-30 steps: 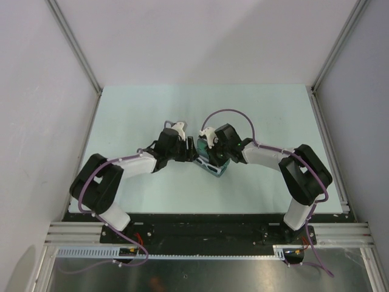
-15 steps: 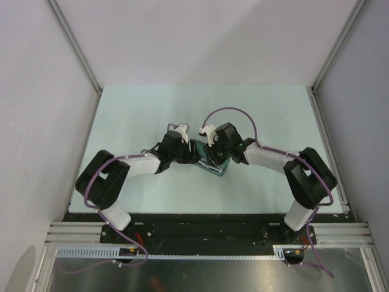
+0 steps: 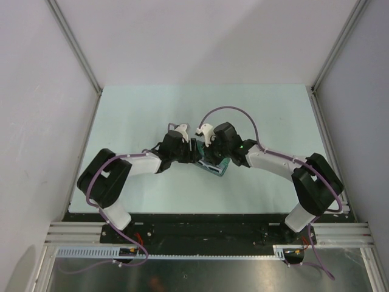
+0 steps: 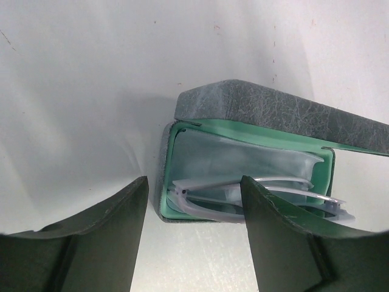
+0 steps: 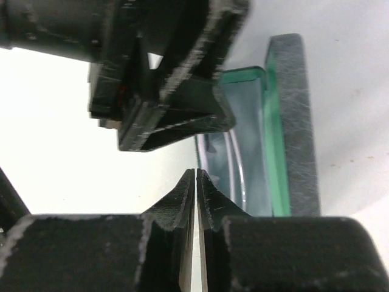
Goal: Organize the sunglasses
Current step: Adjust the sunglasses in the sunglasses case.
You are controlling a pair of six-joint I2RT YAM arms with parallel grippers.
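The grey textured case (image 3: 213,164) lies open at the table's middle, with a green lining (image 4: 249,131) and its lid (image 4: 273,109) raised. The sunglasses (image 4: 203,201), with a white frame and dark lenses, lie folded inside it. They also show in the right wrist view (image 5: 234,167) beside the case's grey edge (image 5: 298,121). My left gripper (image 4: 194,185) is open at the case's end, one finger (image 4: 97,237) outside it and the other finger (image 4: 285,243) in front of the sunglasses. My right gripper (image 5: 196,174) is shut and empty, just beside the case's open side and higher than the left gripper (image 5: 170,79).
The pale green table (image 3: 140,115) is bounded by metal frame posts (image 3: 73,45) and grey walls. Both arms meet over the case, the left gripper (image 3: 191,152) and the right gripper (image 3: 211,157) very close together. A black base rail (image 3: 206,228) runs along the near edge.
The left arm has shifted slightly right, but its gripper has hardly moved. The right arm's elbow has shifted right and down. The case has stayed put.
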